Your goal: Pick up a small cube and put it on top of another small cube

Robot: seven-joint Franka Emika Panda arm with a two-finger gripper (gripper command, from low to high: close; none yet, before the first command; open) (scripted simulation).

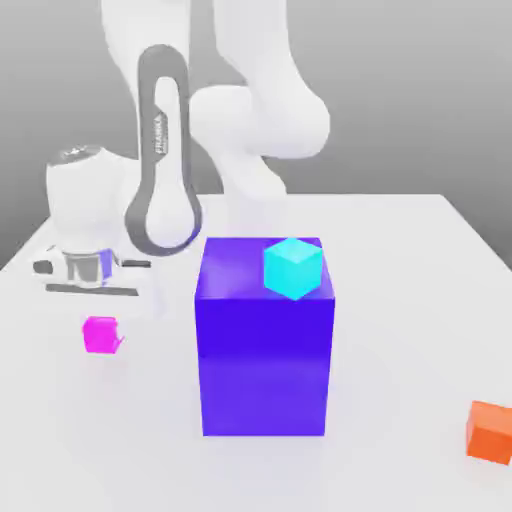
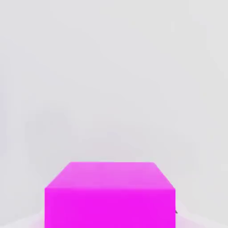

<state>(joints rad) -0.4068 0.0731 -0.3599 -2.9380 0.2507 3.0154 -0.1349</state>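
Note:
The small cube (image 1: pixel 99 336), bright magenta-pink, rests low on the white table at the exterior view's left. It sits directly under the white hand of my arm. My gripper (image 1: pixel 102 328) is just above it and not holding it. In the hand view the small cube (image 2: pixel 110 196) looms very close, with bare table beyond it. A cyan cube (image 1: pixel 292 268) stands on top of the big blue-violet block (image 1: pixel 264 360) in the middle of the table.
An orange cube (image 1: pixel 490 431) lies near the table's front edge at the exterior view's right. The tall blue-violet block stands just right of my hand. The arm's base and links (image 1: pixel 250 120) rise behind the block.

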